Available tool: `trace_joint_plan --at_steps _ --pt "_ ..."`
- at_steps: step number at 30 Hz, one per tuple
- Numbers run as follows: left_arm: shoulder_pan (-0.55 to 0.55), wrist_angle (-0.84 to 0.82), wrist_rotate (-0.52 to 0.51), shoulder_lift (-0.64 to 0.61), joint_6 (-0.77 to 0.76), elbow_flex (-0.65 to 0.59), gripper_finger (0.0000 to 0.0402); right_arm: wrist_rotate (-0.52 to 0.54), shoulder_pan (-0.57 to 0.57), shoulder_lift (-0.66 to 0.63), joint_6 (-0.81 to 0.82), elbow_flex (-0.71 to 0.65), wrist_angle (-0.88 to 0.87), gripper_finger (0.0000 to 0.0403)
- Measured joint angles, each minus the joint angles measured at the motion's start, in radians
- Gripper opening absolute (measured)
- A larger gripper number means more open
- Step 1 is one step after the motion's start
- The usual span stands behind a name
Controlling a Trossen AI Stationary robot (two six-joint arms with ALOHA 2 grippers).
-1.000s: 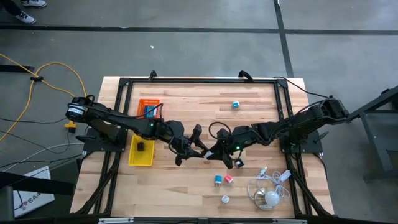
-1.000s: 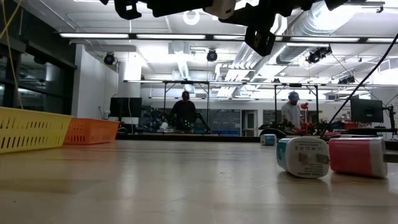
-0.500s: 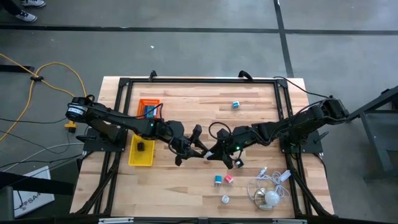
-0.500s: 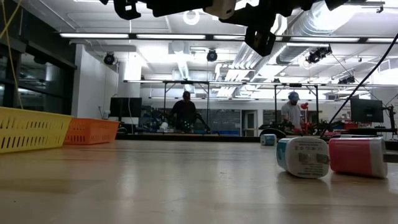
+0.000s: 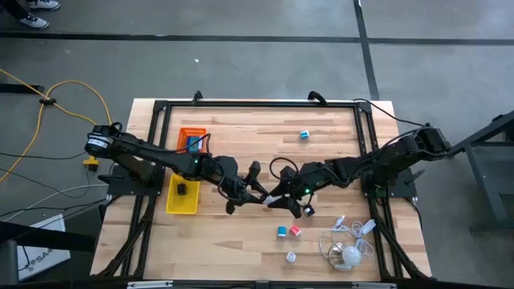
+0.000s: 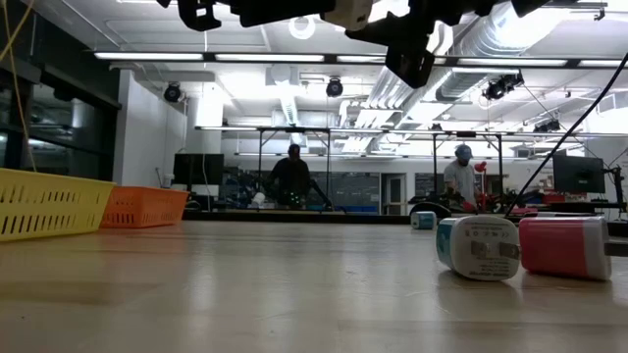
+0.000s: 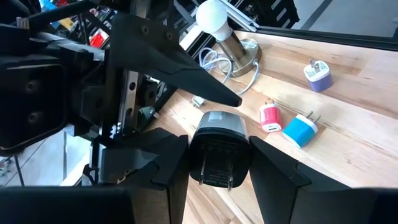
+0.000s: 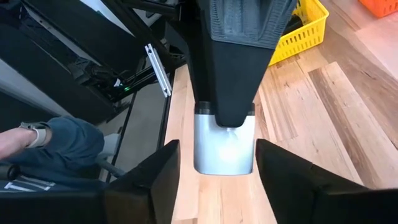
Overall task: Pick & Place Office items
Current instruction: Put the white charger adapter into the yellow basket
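Fingers of the left gripper (image 7: pixel 219 163) clamped a black-and-silver plug adapter (image 7: pixel 218 148) above mid-worktop (image 5: pixel 241 241); the right gripper (image 8: pixel 224 167) stood open around its silver end, not gripping.

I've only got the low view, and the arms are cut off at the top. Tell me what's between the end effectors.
Observer: The left end effector is shut on a black and silver charger, prongs facing its wrist camera.
Operator: Report the right one.
Observer: The right end effector is open around the charger's silver end, with a gap on each side.
Operator: Check what's in the yellow tray.
Observer: The yellow tray holds one small black item.
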Motion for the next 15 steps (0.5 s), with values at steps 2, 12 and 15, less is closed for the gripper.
trace_joint_plan --at_steps 2,12,15 --pt "0.0 0.0 0.0 0.0 0.0 0.0 0.0135 -0.005 0.0 0.0 0.001 0.0 -0.001 0.0202" --pt "0.0 -0.017 -0.039 0.0 -0.052 0.0 0.0134 -0.094 0.0 0.0 -0.017 0.0 -0.097 0.0208" --pt "0.0 -0.054 -0.096 -0.001 -0.079 0.0 0.0134 -0.125 0.0 0.0 -0.017 0.0 -0.112 0.0208"
